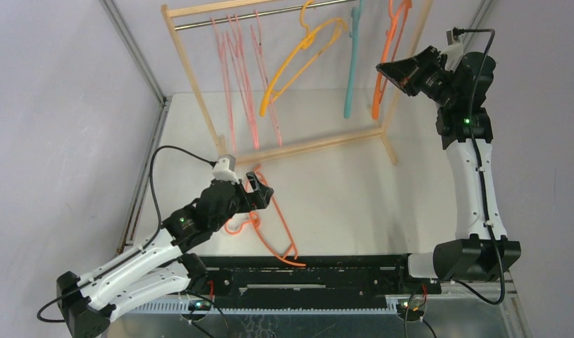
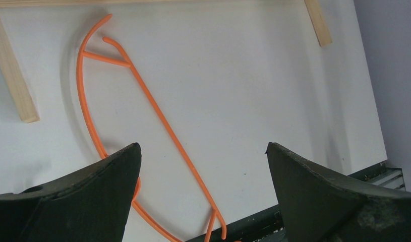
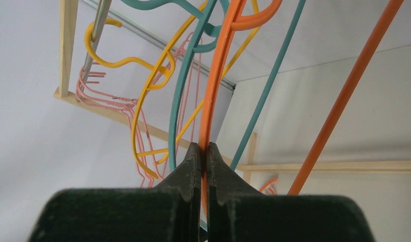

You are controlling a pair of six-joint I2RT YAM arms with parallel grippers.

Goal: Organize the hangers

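One orange hanger (image 1: 280, 236) lies flat on the white table near its front edge. My left gripper (image 1: 261, 186) hovers over its upper end, open, with nothing between the fingers. In the left wrist view the orange hanger (image 2: 158, 113) runs diagonally between the spread fingers of the left gripper (image 2: 203, 148). My right gripper (image 1: 384, 70) is raised at the rack's right end, shut on a hanging orange hanger (image 1: 377, 98). In the right wrist view the right gripper (image 3: 203, 147) pinches that orange hanger (image 3: 213, 85). Beside it on the rod hang a teal hanger (image 1: 352, 70), a yellow-orange hanger (image 1: 298, 60) and several pink hangers (image 1: 241, 77).
The wooden-framed rack (image 1: 199, 91) stands at the back of the table, its metal rod (image 1: 270, 15) across the top and its base rail (image 1: 319, 144) on the table. A black rail (image 1: 319, 271) runs along the near edge between the arm bases. Grey walls close in both sides.
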